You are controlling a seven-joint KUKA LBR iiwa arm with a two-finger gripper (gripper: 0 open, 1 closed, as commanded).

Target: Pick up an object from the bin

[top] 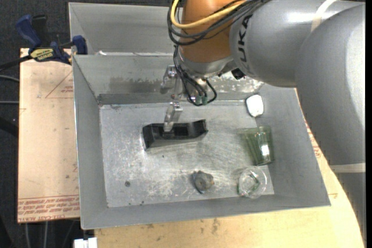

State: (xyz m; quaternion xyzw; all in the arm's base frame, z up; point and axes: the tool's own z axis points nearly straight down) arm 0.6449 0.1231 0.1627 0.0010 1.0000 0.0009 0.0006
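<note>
The gripper (170, 124) hangs low in the grey metal bin (87, 142), a little toward the far wall from the middle of the floor. It points straight down from the orange-capped wrist of the silver arm (290, 38), which comes in over the bin's right edge. Its tip stands at the top of a black, elongated plastic piece with raised ends (189, 130), near that piece's left half. It seems to touch the piece or sit just above it. I cannot tell whether the gripper is open or closed, or whether anything is clamped in it.

The black piece lies flat near the centre of the floor. Its length runs roughly left to right, with the right end angled slightly toward the far wall.

The other things lie well apart from the gripper:
- A small white rounded object (254, 105) rests against the right wall.
- A translucent green rectangular block (258, 146) lies near the right edge, nearer the front.
- A clear round glassy item (251, 182) sits in the front right corner.
- A small grey-brown lump (201, 181) lies close to the front edge.
</note>
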